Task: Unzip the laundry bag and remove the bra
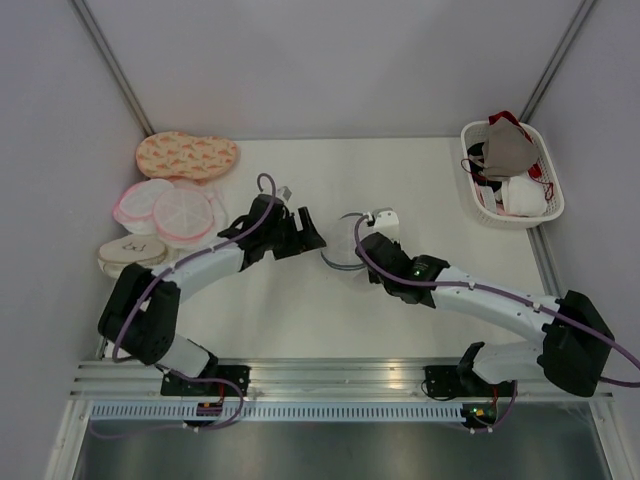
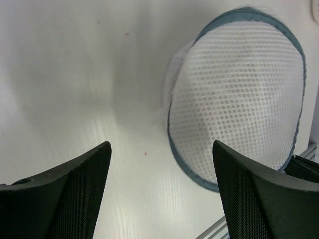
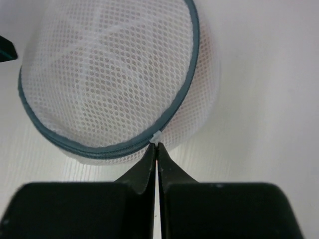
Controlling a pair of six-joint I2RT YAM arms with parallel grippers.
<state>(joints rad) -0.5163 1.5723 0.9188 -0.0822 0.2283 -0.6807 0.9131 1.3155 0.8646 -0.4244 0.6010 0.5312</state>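
Note:
The laundry bag (image 1: 343, 243), a round white mesh case with a dark blue-grey zipper rim, lies at the table's middle. My right gripper (image 1: 366, 244) is at its near right side. In the right wrist view its fingertips (image 3: 156, 146) are pressed shut on the small white zipper pull (image 3: 157, 136) at the rim of the bag (image 3: 114, 74). My left gripper (image 1: 312, 232) is open just left of the bag. In its wrist view the bag (image 2: 239, 94) sits past the right finger (image 2: 249, 199), nothing between the jaws. The bra is hidden inside the mesh.
At the back left lie an orange patterned oval case (image 1: 187, 155), pink-rimmed round mesh cases (image 1: 165, 208) and a beige case (image 1: 132, 252). A white basket (image 1: 552, 190) at the back right holds a taupe bra (image 1: 508, 150) and a white garment. Metal rails run along the near edge.

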